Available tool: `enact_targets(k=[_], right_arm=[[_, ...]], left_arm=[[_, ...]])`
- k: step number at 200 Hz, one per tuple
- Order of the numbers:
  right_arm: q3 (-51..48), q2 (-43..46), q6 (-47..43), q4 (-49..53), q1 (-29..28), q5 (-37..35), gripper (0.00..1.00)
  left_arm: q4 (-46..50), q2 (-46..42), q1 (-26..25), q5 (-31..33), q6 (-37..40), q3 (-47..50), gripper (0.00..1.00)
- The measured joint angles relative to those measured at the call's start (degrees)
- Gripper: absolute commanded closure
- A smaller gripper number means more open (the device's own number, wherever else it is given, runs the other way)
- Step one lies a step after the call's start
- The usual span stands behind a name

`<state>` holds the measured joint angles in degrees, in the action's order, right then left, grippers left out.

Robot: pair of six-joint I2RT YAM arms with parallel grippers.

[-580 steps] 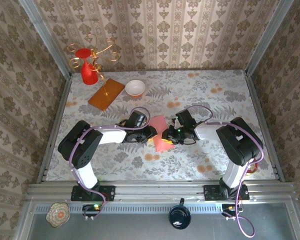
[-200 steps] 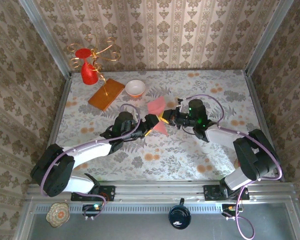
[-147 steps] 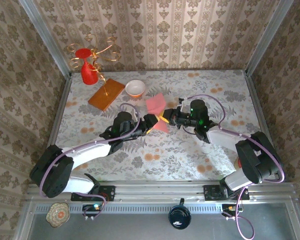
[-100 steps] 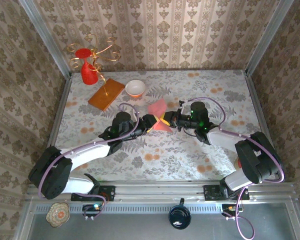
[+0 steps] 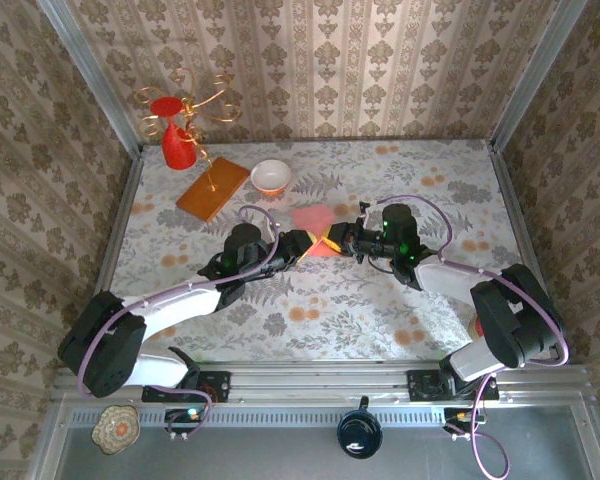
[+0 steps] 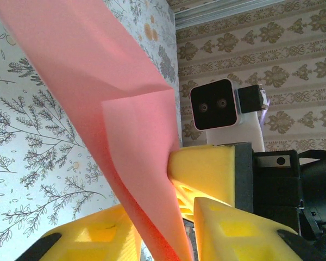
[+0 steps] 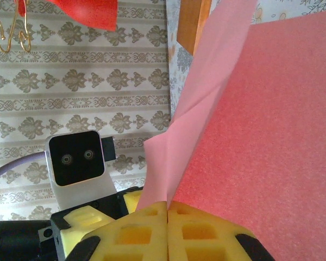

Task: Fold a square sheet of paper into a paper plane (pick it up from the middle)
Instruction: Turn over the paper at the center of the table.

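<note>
Above the middle of the floral-patterned worktop [image 5: 380,300], we have the pink-salmon square sheet of paper [image 5: 309,217] held up off the surface btw. the two hands, w/ at least one crease in it. The right hand [image 7: 167,209] is fully closed, its yellow pads pinching the sheet's lower edge. The left hand [image 6: 163,220] straddles that same edge just beside it, fingers part-way apart w/ the paper running btw. them. We can't tell whether they bite it.

We judge the sheet v. light, thin and limp. It will flop wherever unsupported, take a crease readily, and crumple or tear if the two arms pull against each other. It looks smooth, so it may slide out of a soft pad grip. The best hold seems to be on the edge close to the fold line, w/ both grips near each other so the span stays taut.

The white bowl [image 5: 271,177], the orange-brown rectangular wooden board [image 5: 212,188] and the red vase w/ gold wire curls [image 5: 177,145] sit at the far left, well apart from the sheet. The only real obstruction is each hand to the other, as they crowd the same edge.
</note>
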<state>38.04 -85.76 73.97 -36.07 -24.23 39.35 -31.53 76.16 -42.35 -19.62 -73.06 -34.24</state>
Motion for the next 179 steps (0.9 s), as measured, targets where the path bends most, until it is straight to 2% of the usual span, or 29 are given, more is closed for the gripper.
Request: enact_targets(k=[56,90,116,142,179], right_arm=[[-0.17,0.22,0.0,0.02,0.22,0.13,0.83],[-0.87,1.11,-0.68,2.03,0.85,0.15,0.69],[-1.05,4.07,-4.37,8.96,3.08,-0.22,0.61],[-0.96,8.94,-10.03,18.43,6.08,-2.8,0.58],[0.68,13.07,-18.45,31.89,8.63,-8.81,0.53]], left_arm=[[0.09,0.76,0.0,-0.17,-0.46,0.0,0.83],[1.27,1.05,0.07,-0.37,-0.26,0.0,0.89],[4.52,1.05,0.63,-0.35,1.07,-0.02,0.91],[14.36,0.81,1.49,0.66,5.44,-1.62,0.92],[41.7,-0.5,1.38,8.76,18.27,-13.22,0.91]])
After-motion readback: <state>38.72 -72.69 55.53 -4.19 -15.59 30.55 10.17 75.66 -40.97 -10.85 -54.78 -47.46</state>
